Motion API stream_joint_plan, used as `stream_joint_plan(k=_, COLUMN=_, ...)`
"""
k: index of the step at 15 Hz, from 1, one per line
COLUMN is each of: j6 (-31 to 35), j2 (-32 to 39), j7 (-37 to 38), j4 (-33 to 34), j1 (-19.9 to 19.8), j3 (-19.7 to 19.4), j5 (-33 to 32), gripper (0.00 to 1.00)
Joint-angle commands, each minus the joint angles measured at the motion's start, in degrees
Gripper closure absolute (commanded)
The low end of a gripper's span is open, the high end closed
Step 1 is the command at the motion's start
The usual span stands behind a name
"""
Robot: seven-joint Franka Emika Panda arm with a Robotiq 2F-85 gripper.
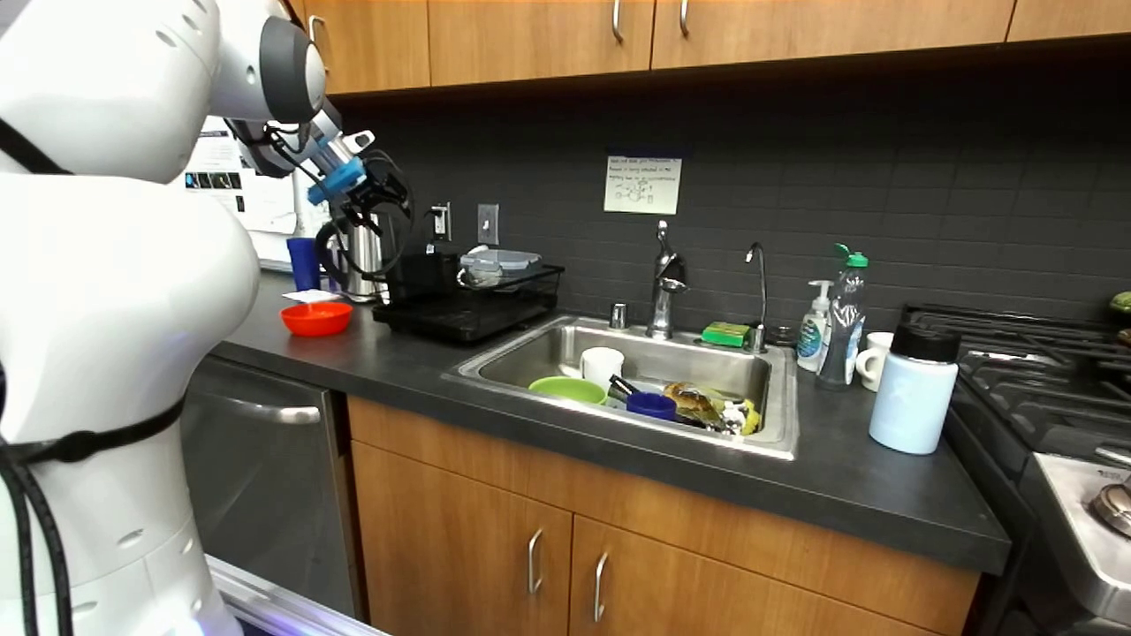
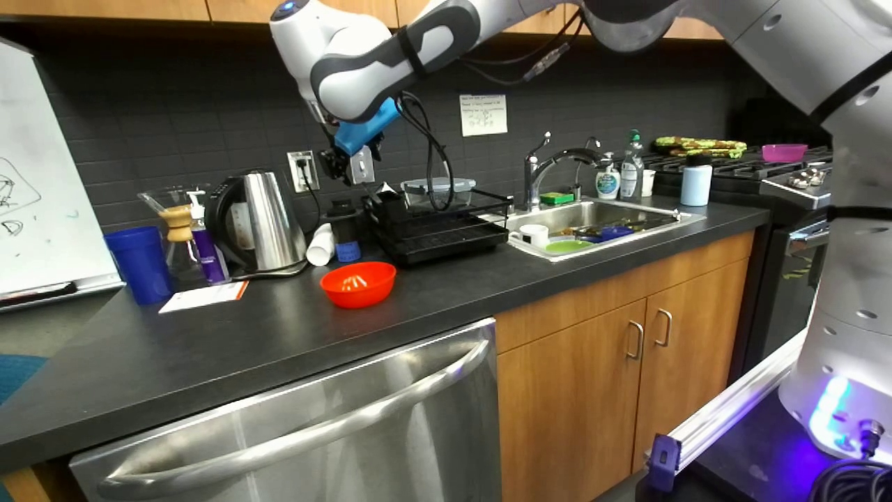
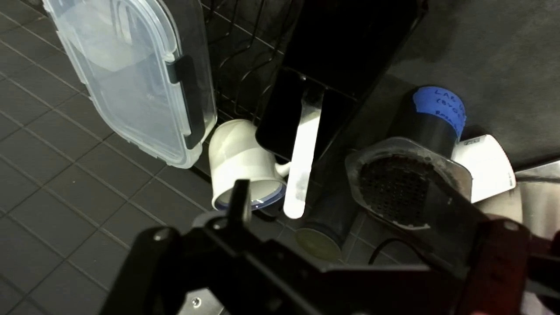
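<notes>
Jaws spread wide and empty, the gripper (image 3: 372,208) is held aloft; near the center of the wrist view, a white handle (image 3: 302,162) is propped in a black holder (image 3: 284,113). Positioning seems in hand; before any grasp, alignment would be needed

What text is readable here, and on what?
"LAB U": handwritten on blue tape on a dark container, wrist view; line's end unclear.
"(BYO": same tape; its end and the line below unclear.
Too small or blurred to read:
Wall note
Posted papers
Counter card
White cup, print
Pump soap bottle, label
Green-capped bottle, label
Purple bottle, label
</notes>
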Motion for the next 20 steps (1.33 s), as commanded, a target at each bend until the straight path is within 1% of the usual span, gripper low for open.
stream_joint_plan(k=1, j6=-1.4, j2=3.0, j7=0.1, j4=5.0, j1=-0.6, j3=-0.3, j5=1.0, gripper=0.00)
stream_joint_plan(k=6, j6=0.0, j2=5.5, j7=0.9, j4=7.4, j1=-2.1, j3=0.1, j5=1.2, gripper=0.00)
stream_joint_plan(k=10, j6=0.8, j2=6.8, j7=0.8, j4=9.2, j1=-2.3, j3=0.7, j5=1.4, gripper=0.00)
stream_joint_plan(k=12, j6=2.3, j2=7.4, j7=0.9, j4=9.8, j1=-2.3, j3=0.8, j5=1.1, gripper=0.00)
stream_joint_plan(k=20, j6=5.6, j2=9.2, j7=1.0, j4=10.3, j1=-3.2, j3=1.0, j5=1.4, gripper=0.00)
